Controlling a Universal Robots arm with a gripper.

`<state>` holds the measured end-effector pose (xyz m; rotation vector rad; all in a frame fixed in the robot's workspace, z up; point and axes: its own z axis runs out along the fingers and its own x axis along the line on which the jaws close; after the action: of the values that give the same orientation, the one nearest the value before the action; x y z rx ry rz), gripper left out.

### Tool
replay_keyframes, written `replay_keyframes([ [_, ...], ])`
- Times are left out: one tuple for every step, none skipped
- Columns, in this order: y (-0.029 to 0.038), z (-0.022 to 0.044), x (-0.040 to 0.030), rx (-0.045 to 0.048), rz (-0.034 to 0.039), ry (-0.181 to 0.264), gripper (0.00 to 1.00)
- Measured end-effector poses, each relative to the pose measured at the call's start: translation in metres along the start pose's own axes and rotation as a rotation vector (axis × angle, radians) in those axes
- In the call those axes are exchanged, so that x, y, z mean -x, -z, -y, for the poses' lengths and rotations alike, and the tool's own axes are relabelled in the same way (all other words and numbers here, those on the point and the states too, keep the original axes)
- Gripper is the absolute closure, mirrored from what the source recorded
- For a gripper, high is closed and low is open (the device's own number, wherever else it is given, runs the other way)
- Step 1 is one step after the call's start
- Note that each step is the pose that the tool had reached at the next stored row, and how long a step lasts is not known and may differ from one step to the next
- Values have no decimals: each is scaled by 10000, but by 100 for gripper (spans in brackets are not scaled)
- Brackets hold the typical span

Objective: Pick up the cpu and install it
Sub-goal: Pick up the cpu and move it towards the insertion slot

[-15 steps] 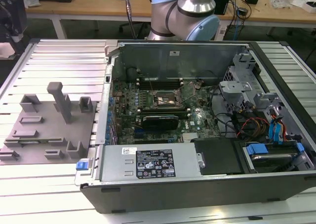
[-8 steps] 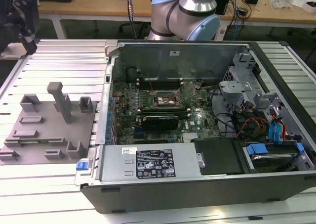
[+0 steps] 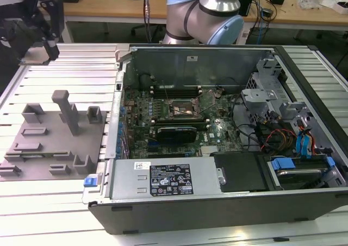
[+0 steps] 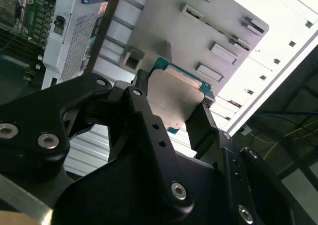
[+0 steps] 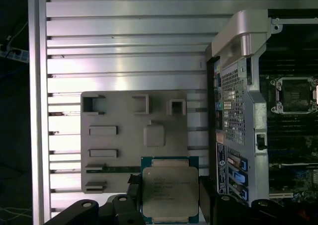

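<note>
The robot's black hand (image 4: 173,106) is clamped on the cpu (image 5: 170,187), one finger (image 4: 144,103) pressed to each of two opposite edges. Its silver-and-blue arm (image 3: 204,10) stands at the far side in the exterior view.

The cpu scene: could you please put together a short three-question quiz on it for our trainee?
1. True or false: the gripper is shut on the cpu.
2. In the first wrist view, what lies behind the held cpu? A) grey fixture plate B) a keyboard C) a wooden tray
3. Fill in: in the exterior view, the motherboard socket is ____ (filled/empty).

Key: 1 true; 2 A; 3 empty.
</note>
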<state>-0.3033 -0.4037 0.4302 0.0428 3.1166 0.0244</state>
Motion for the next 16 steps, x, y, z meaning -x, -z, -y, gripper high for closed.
replay_keyframes([
  [-1,0,29,0,0,0,45],
  [-2,0,53,0,0,0,45],
  [-2,0,81,0,-1,1,45],
  [-3,0,120,-1,-1,1,45],
  [-3,0,149,-1,-3,2,45],
  [-4,-1,180,-1,-4,0,45],
  [-6,-1,220,0,-6,0,45],
  [-6,-1,255,-1,-8,0,45],
  [-8,-2,292,0,-9,-1,45],
  [-8,-1,321,-1,-12,1,45],
  [-9,-1,371,-1,-16,2,45],
  [-9,-1,404,-2,-18,1,45],
  [-11,-1,449,-2,-22,0,45],
  [-12,0,484,-2,-23,-1,45],
  [-13,0,517,-1,-25,-1,45],
  [-14,1,580,-1,-30,1,45],
])
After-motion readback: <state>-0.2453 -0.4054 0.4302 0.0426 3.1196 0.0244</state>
